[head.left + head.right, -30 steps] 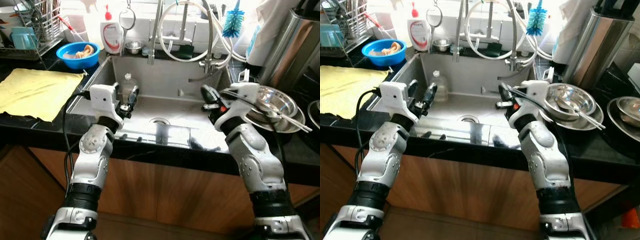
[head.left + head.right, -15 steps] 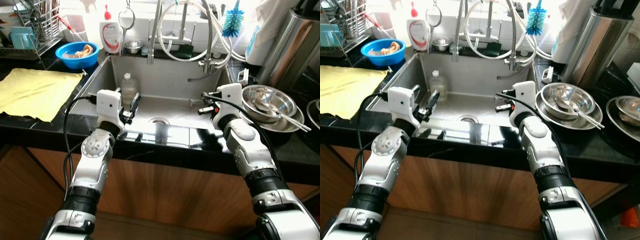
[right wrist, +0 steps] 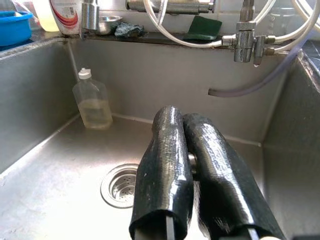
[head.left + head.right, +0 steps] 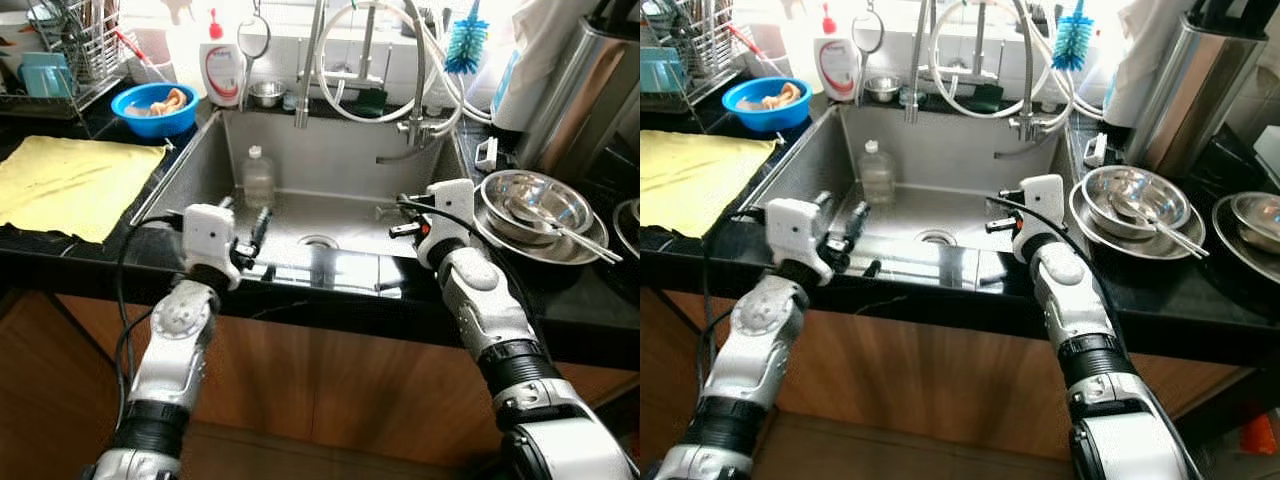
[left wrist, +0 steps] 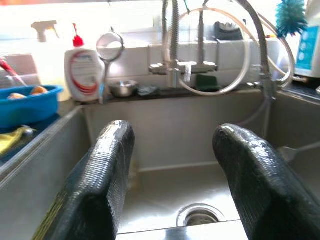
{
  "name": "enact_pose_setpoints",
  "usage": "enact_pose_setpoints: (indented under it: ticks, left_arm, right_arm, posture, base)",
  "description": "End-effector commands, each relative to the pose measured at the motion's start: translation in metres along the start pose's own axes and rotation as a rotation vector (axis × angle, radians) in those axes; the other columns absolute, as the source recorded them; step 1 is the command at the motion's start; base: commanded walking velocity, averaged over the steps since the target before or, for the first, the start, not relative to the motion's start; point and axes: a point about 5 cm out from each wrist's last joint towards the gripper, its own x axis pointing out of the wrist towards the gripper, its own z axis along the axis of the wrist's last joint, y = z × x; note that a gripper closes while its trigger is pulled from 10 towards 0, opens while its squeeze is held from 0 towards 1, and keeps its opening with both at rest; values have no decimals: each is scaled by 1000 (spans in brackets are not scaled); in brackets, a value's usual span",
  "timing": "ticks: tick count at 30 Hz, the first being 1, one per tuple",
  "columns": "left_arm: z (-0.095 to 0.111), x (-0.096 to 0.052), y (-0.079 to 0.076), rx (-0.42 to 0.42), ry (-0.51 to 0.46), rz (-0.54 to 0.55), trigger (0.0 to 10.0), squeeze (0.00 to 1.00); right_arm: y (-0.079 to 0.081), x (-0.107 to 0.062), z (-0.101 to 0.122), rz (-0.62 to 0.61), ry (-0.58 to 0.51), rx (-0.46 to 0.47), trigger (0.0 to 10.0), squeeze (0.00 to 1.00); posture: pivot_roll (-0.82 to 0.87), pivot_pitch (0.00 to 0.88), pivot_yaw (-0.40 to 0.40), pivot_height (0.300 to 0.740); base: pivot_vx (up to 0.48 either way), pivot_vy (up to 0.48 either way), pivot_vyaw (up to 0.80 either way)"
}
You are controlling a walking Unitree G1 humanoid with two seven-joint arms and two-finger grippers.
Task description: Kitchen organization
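**Bottle ahead of my left end effector**

My left end effector (image 4: 258,232) is spread wide, empty; the right end effector (image 4: 392,229) is pinched closed on a thin metal utensil. The upright bottle (image 4: 257,177) stands in the sink (image 4: 190,165), ahead of and nearer the left.

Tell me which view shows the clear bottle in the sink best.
The right wrist view: the clear bottle stands whole and close by the sink's back wall. Both eye views show it smaller from above; in the left wrist view a finger hides it.
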Motion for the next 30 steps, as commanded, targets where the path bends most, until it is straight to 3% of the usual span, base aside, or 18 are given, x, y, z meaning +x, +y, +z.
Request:
enact_pose_setpoints:
  ticks: [1, 6, 11, 20, 30]
  left_arm:
    - [15, -6, 13, 18, -47, 20, 10000, 0]
    - [17, -26, 22, 45, -16, 19, 10000, 0]
    - [9, -34, 20, 27, 20, 34, 10000, 0]
    - [2, -29, 0, -44, 35, 28, 10000, 0]
    - [-3, -22, -24, -69, 30, 9, 10000, 0]
  right_arm:
    - [1, -3, -1, -5, -21, 1, 10000, 0]
    - [4, -10, -13, -28, -25, 41, 10000, 0]
    - [4, -12, -15, -58, -53, 52, 10000, 0]
    - [-8, -13, 7, -76, -169, 10, 10000, 0]
    - [-28, -16, 18, -89, -177, -64, 10000, 0]
  posture:
    - [45, 0, -4, 740]
    - [51, 0, 15, 740]
    - [47, 0, 24, 740]
    - [-10, 0, 19, 740]
    - [-29, 0, -50, 740]
  base:
    - [0, 0, 0]
    - [0, 0, 0]
    - [0, 0, 0]
    - [0, 0, 0]
    - [0, 0, 0]
